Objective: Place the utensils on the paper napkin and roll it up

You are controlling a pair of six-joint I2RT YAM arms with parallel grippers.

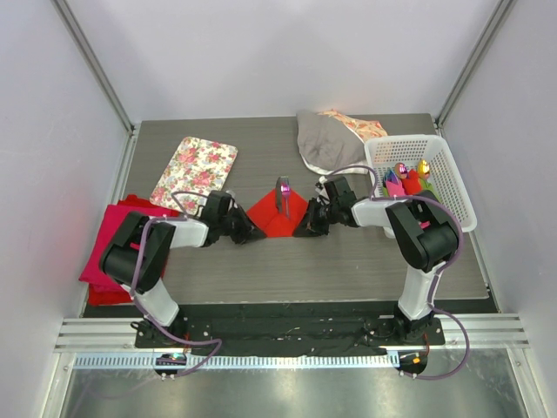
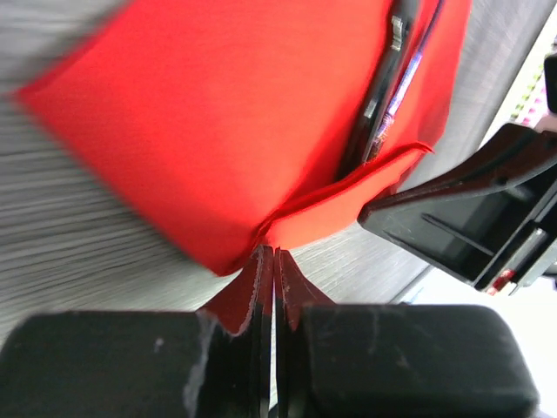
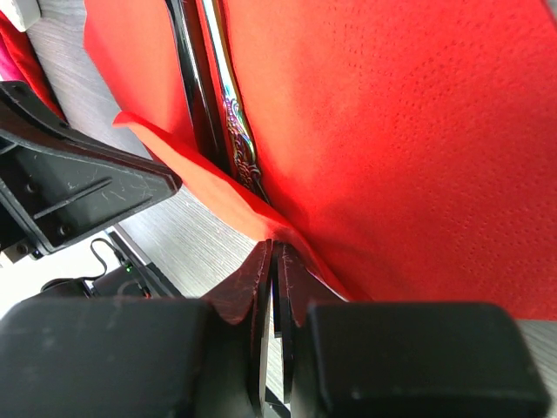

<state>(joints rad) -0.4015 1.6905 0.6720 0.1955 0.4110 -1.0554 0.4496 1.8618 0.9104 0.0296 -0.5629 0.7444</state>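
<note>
Two closed pinches on paper napkin (image 2: 191,131) edge: left gripper (image 2: 272,257), right gripper (image 3: 274,252). Risk: uneven lifting tears paper, utensils (image 3: 228,104) slide out.

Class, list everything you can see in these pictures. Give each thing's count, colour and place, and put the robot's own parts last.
table: one, dark grey, under everything
napkin: one, red, table centre
utensils: two, one black and one iridescent, lying on the napkin
mat: one, floral, far left
grey cloth: one, grey with floral lining, far side beside the basket
cloth stack: one, magenta, left edge
basket: one, white, right side
small items: several, pink, red, green and yellow, inside the basket, too small to name
arms: two, black and white, near edge
left gripper: one, black, shut on the napkin's edge
right gripper: one, black, shut on the napkin's edge
</note>
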